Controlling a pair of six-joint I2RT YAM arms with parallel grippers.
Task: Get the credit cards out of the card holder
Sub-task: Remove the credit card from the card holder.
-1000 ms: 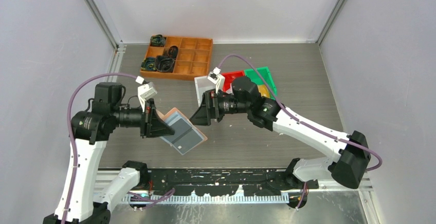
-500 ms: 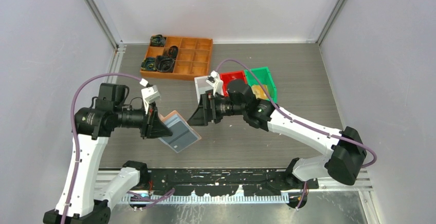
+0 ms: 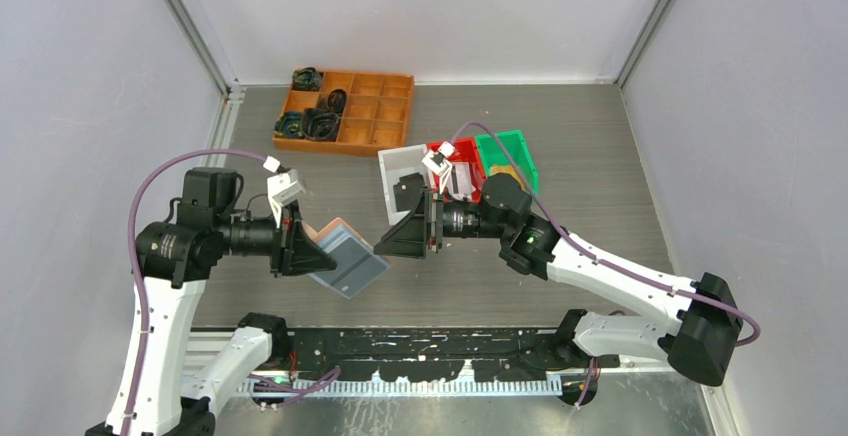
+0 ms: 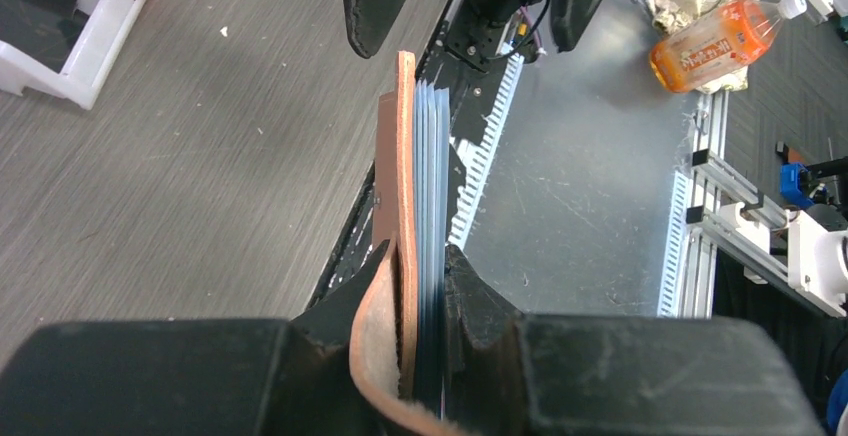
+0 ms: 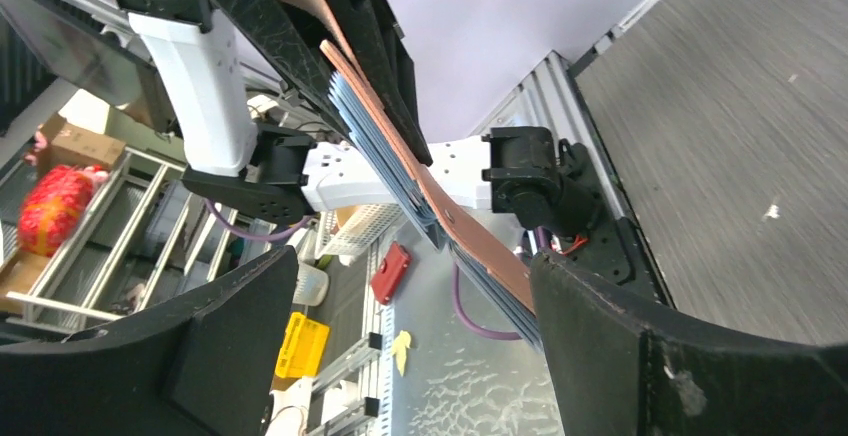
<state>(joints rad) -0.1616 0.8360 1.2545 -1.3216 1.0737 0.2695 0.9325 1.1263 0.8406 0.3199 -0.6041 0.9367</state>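
Listing our stock as it stands. Item one: card holder (image 3: 348, 258), salmon cover with bluish sleeves, carried in the air over the table (image 3: 580, 156), toward its near edge and left of centre. The left gripper (image 4: 422, 274) pinches it at the fold end, jaws pressed onto cover and sleeves together.

Item two: credit cards (image 4: 433, 171), lodged among those sleeves; we cannot tell card edges from sleeve edges.

Item three: right gripper (image 5: 420, 286), jaws spread wide, the holder's free end at their mouth; we see no contact.

Handling, in our judgement: the cards are light, thin, stiff and slick, while the sleeves are limp and the cover soft, so the holder will flex when pulled. We would take one card by its exposed edge, across the flat faces, and draw it along its sleeve.

Views: both wrists show the stack edge-on, leaf by leaf. The top view alone shows the flat grey-blue face. The left wrist shows the leather tab curling down past the sleeves
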